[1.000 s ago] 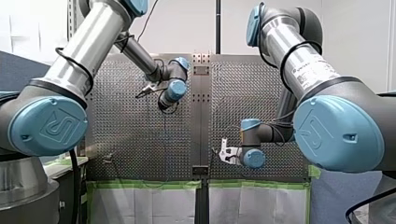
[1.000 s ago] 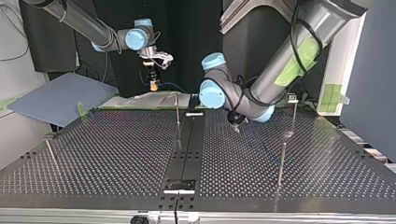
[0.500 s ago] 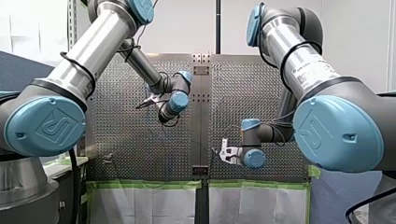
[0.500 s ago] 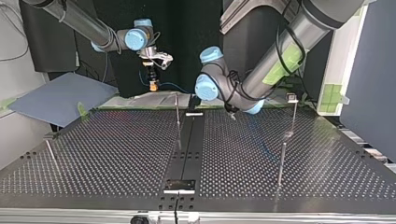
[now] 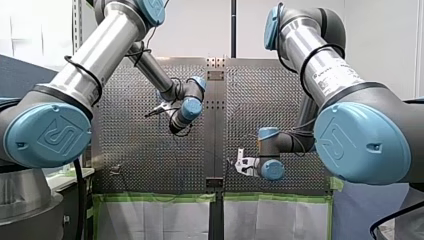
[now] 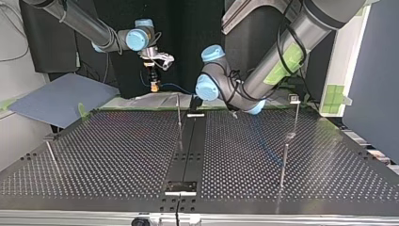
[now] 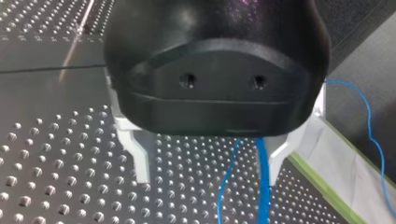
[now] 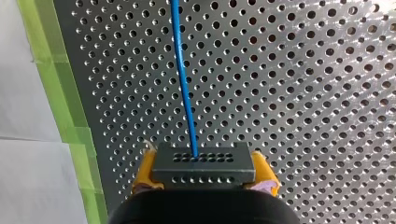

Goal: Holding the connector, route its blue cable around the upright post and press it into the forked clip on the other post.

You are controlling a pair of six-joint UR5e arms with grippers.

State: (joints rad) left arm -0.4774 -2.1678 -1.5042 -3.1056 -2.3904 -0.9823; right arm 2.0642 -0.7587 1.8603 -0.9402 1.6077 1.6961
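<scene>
In the right wrist view my right gripper [image 8: 204, 173] is shut, its yellow pads clamped on a dark grey connector [image 8: 203, 161]. The blue cable [image 8: 183, 79] leaves the connector's face and runs ahead over the perforated plate. The top view shows this gripper [image 6: 153, 75] raised at the far left, the connector [image 6: 154, 86] hanging under it. My left gripper [image 7: 208, 168] is open, with pale fingers [image 7: 135, 156] wide apart and the blue cable [image 7: 262, 186] passing loosely between them, untouched. It [image 6: 234, 113] hovers low over the table's far middle. A thin upright post [image 6: 179, 120] stands centrally; a post with a clip [image 6: 295, 99] stands right.
A shorter post [image 6: 284, 162] stands in front of the clip post, and a leaning rod [image 6: 51, 155] is at the top view's left. Green tape [image 8: 65, 107] edges the perforated table [image 6: 117, 155]. A dark centre strip [image 6: 190, 146] runs down the middle.
My left arm has drawn its gripper back toward the table's far edge and slightly toward the top view's left. My right arm and the connector have not moved.
</scene>
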